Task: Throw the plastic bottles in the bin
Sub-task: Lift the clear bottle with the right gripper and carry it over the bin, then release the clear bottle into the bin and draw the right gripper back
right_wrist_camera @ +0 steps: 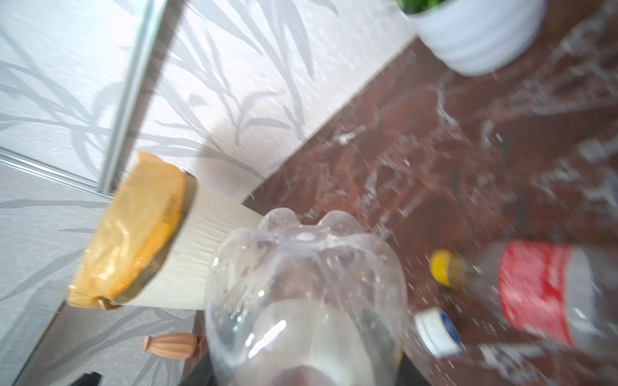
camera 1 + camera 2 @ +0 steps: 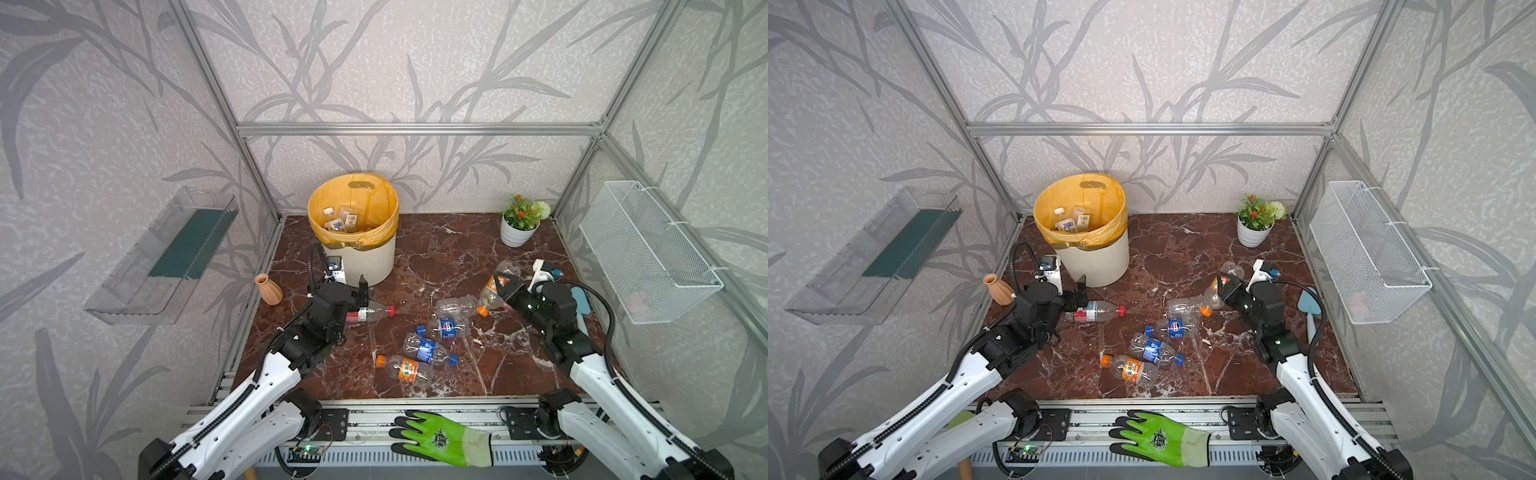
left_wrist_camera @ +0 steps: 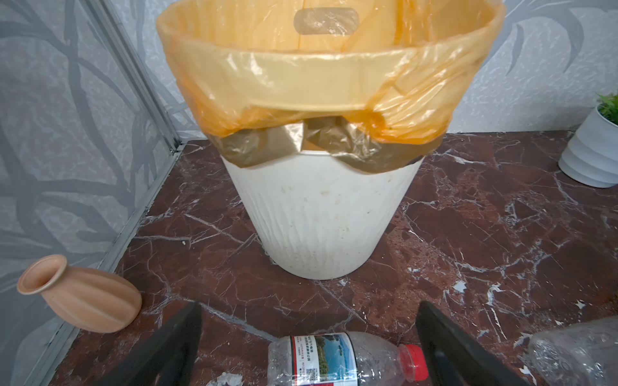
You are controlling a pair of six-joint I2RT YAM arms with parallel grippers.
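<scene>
Nearest left gripper (image 3: 309, 304): red-capped bottle (image 3: 334, 359)
We noted jaws spread, its long axis finger to finger; right gripper (image 2: 505, 284) pinched orange-labelled bottle (image 2: 489, 296).

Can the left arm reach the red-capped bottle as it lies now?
Probably yes: the open left gripper stands over the red-capped bottle, one finger on each side, nothing between.

Cream ribbed bin (image 2: 365, 262), orange-yellow liner (image 2: 374, 195), white-veined maroon tabletop (image 2: 436, 249)

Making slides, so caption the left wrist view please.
Open left end effector framing a red-capped bottle lying before the orange-lined bin, terracotta vase nearby.
</scene>
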